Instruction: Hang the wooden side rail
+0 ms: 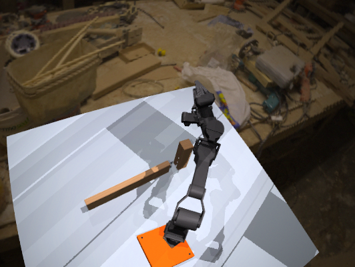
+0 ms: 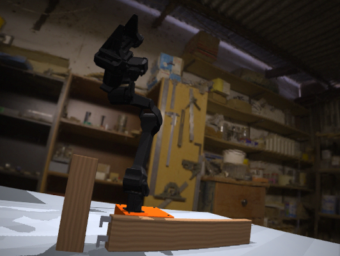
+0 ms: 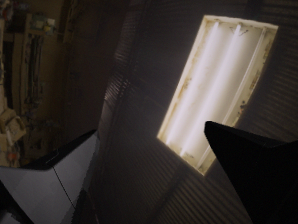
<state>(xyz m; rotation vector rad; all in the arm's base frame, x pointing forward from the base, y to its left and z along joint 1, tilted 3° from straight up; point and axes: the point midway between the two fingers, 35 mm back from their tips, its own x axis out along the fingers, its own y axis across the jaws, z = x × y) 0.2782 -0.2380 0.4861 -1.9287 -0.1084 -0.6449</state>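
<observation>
The wooden side rail stands on its narrow edge on the table. Two steel hooks, an upper hook and a lower hook, stick out of its end toward the post, with a gap between them and the post. The headboard post stands upright. Small light spots show on its rail-facing side in the top view; the slot and pins cannot be made out clearly. My gripper is open and empty, pointing upward, high above the post and rail.
The arm rises from an orange base plate on the table, to one side of the rail. In the top view the raised arm passes close beside the post in the picture. The wrist view shows a lit ceiling panel between the fingers.
</observation>
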